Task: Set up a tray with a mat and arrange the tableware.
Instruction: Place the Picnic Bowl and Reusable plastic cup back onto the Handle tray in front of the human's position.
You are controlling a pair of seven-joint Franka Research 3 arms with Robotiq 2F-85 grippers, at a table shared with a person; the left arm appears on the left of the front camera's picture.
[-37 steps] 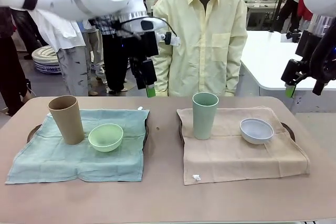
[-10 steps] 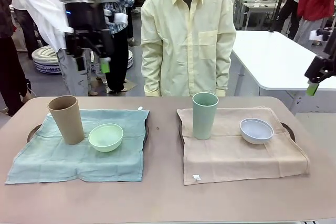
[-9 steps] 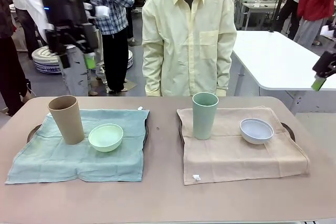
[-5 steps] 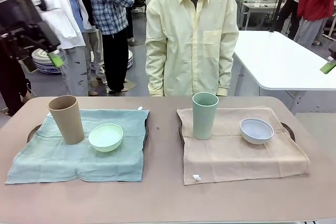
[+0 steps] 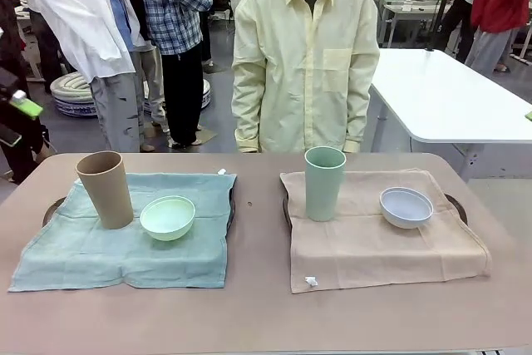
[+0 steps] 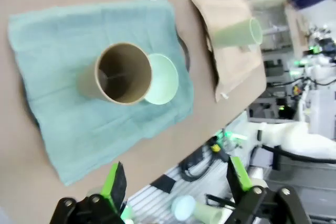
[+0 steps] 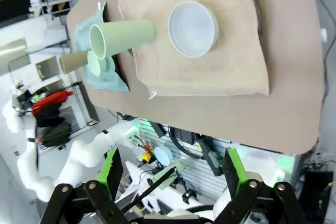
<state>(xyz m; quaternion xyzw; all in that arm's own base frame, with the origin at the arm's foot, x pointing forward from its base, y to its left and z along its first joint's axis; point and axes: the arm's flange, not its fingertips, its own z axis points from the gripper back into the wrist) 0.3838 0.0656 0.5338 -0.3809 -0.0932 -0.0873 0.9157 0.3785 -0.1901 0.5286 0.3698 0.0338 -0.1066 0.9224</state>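
Two trays stand side by side on the table. The left tray (image 5: 52, 204) carries a teal mat (image 5: 100, 255) with a tan cup (image 5: 105, 189) and a mint green bowl (image 5: 167, 217). The right tray (image 5: 456, 205) carries a beige mat (image 5: 382, 247) with a mint green cup (image 5: 324, 182) and a grey-white bowl (image 5: 406, 207). My left gripper (image 6: 176, 182) hangs open high off to the left of the tan cup (image 6: 118, 74). My right gripper (image 7: 173, 174) hangs open high off to the right of the grey-white bowl (image 7: 192, 29) and the mint cup (image 7: 123, 36). Nothing is between either pair of fingers.
A person in a pale yellow shirt (image 5: 307, 47) stands at the far edge with arms down. Other people stand behind on the left. A white table (image 5: 440, 97) is at the back right. Bare tabletop (image 5: 258, 313) runs between the trays and along the near edge.
My left arm has swung from the middle out to the far left edge. My right arm has drawn off past the right edge. The tableware and mats have not moved.
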